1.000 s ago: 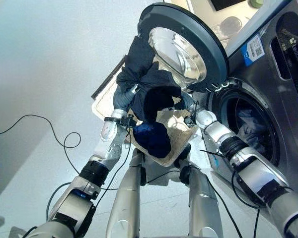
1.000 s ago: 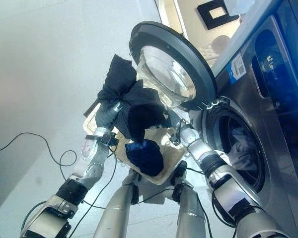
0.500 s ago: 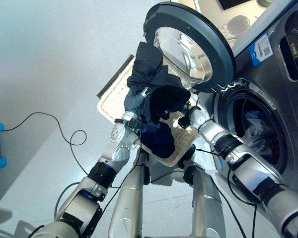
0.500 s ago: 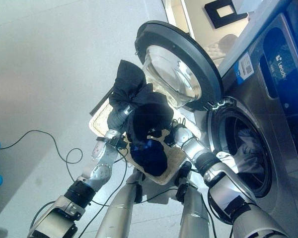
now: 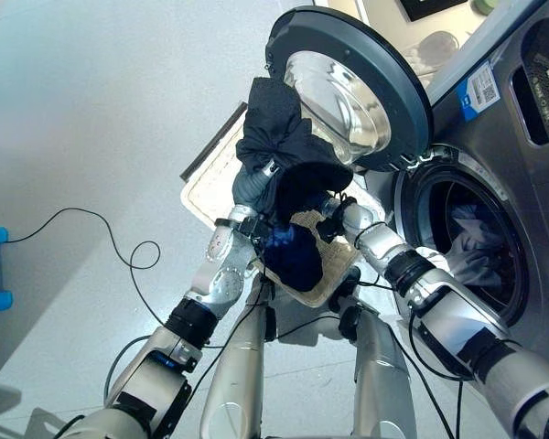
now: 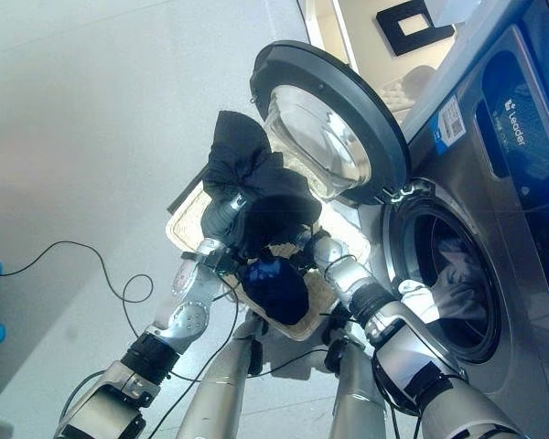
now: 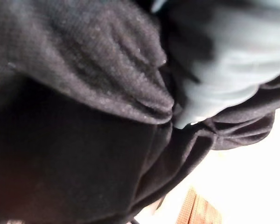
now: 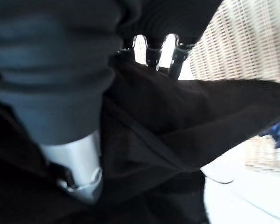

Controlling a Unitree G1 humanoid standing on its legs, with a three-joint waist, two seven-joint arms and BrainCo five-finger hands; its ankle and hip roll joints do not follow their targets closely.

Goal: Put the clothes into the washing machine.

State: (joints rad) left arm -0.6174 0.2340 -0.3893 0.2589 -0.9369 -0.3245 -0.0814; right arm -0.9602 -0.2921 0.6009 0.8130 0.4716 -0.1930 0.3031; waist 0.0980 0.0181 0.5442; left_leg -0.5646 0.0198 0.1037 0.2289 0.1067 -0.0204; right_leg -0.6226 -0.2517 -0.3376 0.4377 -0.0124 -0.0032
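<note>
Both hands, left (image 5: 252,187) and right (image 5: 330,208), buried in black garment (image 5: 276,144) over wicker basket (image 5: 212,179); finger grip untellable

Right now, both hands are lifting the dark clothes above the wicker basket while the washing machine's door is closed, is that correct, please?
Not quite: the door is swung wide open, not closed, as the left eye view shows, with laundry already visible in the drum. The rest holds: the left hand and right hand are at the dark clothes, lifted above the wicker basket.
</note>
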